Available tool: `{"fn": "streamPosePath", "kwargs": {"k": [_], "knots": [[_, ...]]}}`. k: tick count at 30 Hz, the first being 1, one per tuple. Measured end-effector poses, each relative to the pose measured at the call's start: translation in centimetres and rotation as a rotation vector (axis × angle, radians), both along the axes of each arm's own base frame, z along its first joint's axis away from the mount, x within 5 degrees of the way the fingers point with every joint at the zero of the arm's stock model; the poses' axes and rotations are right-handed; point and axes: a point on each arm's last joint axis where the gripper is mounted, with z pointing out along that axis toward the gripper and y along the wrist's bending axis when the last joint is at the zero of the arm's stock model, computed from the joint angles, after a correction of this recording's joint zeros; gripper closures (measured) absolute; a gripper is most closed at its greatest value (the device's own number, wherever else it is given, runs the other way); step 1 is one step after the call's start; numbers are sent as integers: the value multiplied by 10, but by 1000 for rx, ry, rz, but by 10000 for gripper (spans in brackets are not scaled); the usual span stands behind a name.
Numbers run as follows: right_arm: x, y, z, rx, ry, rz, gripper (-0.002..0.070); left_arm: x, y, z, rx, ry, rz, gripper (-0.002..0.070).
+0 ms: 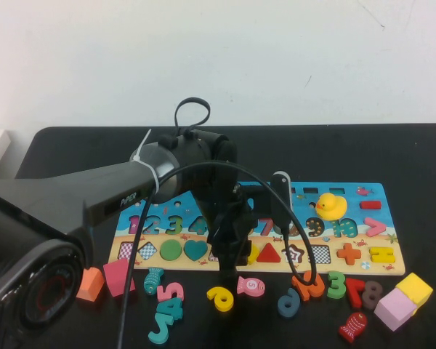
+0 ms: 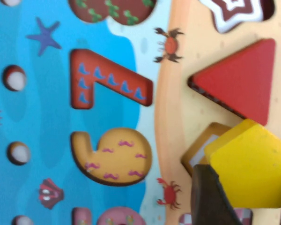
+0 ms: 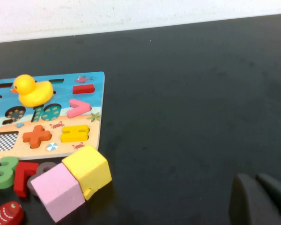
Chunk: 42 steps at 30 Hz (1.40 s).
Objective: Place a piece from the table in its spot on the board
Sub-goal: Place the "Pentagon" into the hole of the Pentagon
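My left gripper (image 1: 235, 251) hangs over the front row of the board (image 1: 349, 190), just left of the red triangle (image 1: 268, 253). In the left wrist view it (image 2: 248, 201) is shut on the yellow pentagon piece (image 2: 253, 164), with a dark finger (image 2: 208, 197) against the piece's edge. The piece sits tilted over the pentagon recess (image 2: 201, 150) beside the red triangle (image 2: 243, 84), partly covering it. In the high view only a yellow sliver of the piece (image 1: 253, 253) shows. My right gripper (image 3: 260, 201) is shut and empty over bare black table (image 3: 187, 117), right of the board (image 3: 96, 79).
A yellow duck (image 1: 331, 206) stands on the board's right part. Loose pieces lie in front of the board: a yellow 6 (image 1: 220, 298), a pink fish (image 1: 251, 285), a green 3 (image 1: 336, 284). A yellow cube (image 1: 414, 288) and a pink cube (image 1: 394, 308) sit front right.
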Motion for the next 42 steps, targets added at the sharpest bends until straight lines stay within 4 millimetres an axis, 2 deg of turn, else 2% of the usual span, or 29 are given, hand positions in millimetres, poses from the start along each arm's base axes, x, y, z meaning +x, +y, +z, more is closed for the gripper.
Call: {"fn": "streamPosePath", "kwargs": {"k": [25, 36, 42], "knots": [[0, 0, 0, 0, 0, 0, 657, 3, 0, 0, -2, -26, 37, 391], [0, 0, 0, 0, 0, 0, 657, 3, 1, 0, -7, -18, 68, 316], [0, 0, 0, 0, 0, 0, 657, 3, 1, 0, -4, -11, 71, 302]]}}
